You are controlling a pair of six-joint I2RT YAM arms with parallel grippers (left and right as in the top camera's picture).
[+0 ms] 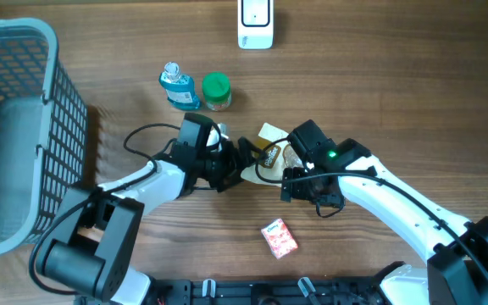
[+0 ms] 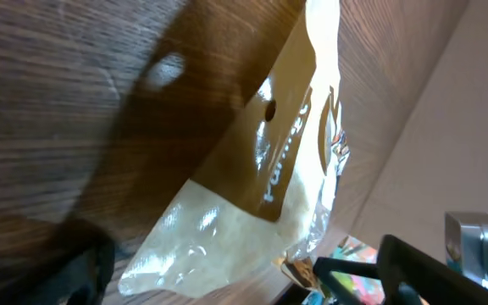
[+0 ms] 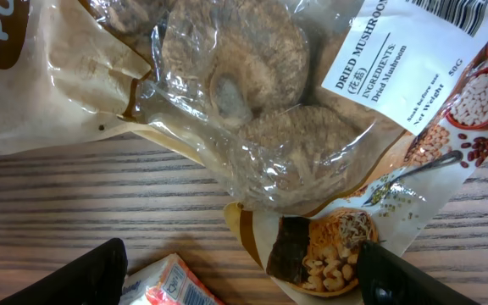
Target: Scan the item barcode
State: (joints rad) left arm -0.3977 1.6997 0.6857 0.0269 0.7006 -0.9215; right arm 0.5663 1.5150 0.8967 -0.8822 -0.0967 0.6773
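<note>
Overhead, the clear-and-brown plastic bag of dried mushrooms (image 1: 268,154) lies on the wooden table (image 1: 379,76) between both arms, right gripper (image 3: 240,258) gaping wide on nothing, left gripper (image 1: 242,154) impossible to judge.

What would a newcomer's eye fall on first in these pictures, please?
Most likely the clear bag of dried mushrooms at the table's middle, between the left arm and right arm, its white label and barcode turned toward the right wrist camera. Next come the large grey-blue basket at the left edge and the white scanner at the top edge of the overhead view.
</note>
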